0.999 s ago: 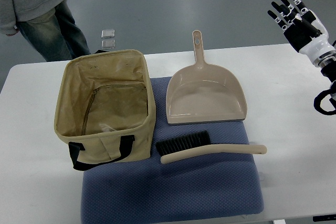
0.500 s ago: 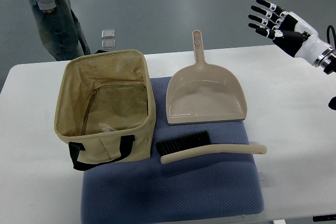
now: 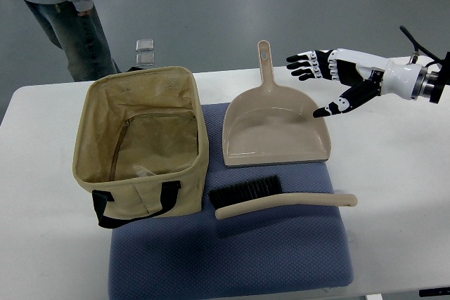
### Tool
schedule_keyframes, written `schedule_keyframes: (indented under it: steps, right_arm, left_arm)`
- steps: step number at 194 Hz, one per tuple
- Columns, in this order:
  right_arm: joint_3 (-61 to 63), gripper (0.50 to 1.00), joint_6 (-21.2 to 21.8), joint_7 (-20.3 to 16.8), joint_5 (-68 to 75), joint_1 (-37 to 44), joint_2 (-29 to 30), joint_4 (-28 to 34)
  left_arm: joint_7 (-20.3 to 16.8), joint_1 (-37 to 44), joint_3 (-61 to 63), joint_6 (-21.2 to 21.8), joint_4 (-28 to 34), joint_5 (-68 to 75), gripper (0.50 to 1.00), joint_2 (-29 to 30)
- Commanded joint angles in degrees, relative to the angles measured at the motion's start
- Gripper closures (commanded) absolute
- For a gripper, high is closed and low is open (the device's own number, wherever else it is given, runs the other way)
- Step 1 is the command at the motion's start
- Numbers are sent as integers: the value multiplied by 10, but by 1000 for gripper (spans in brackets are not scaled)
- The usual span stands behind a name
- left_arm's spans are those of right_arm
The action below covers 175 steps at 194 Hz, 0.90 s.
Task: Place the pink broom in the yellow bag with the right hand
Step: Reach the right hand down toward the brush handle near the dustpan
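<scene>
The broom [image 3: 281, 200], pale pinkish-beige with black bristles at its left end, lies across the blue mat [image 3: 232, 251] in front of the dustpan. The yellow-tan fabric bag [image 3: 140, 138] stands open on the left, with black handles at its front. My right hand [image 3: 320, 82] reaches in from the right edge, fingers spread and empty, hovering over the table just above the dustpan's right rim. It is well above and to the right of the broom. The left arm does not show.
A matching dustpan [image 3: 275, 128] lies on the mat behind the broom, handle pointing away. A person in jeans [image 3: 67, 26] stands beyond the table's far left corner. Two small clear items [image 3: 145, 50] lie on the floor behind the bag.
My right hand has swung in from the upper right corner leftwards and down toward the dustpan, turning from upright to flat. The person has shifted behind the table.
</scene>
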Motion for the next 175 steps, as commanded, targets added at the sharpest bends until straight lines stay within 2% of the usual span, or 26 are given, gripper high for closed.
schedule_keyframes:
  steps: [1, 30, 52, 77, 136, 153, 175]
  right_arm:
    - [-26, 576, -35, 1, -29, 1, -13, 32]
    - [-85, 581, -130, 6, -53, 0, -22, 70]
    - [-140, 583, -196, 24, -106, 1, -52, 104]
    - [-189, 585, -277, 26, -181, 1, -82, 145]
    - [-279, 595, -394, 11, -256, 3, -109, 211]
    - [-317, 597, -439, -9, -270, 2, -115, 232]
    - [-348, 597, -468, -31, -278, 2, -124, 247]
  left_arm:
    - [0, 0, 0, 0, 0, 0, 500, 0]
    - [0, 0, 0, 0, 0, 0, 500, 0]
    - [0, 0, 0, 0, 0, 0, 500, 0]
    - [0, 0, 0, 0, 0, 0, 500, 0]
    - [1, 0, 0, 0, 0, 0, 500, 0]
    - [0, 0, 0, 0, 0, 0, 500, 0]
    - [0, 0, 0, 0, -1, 0, 500, 0]
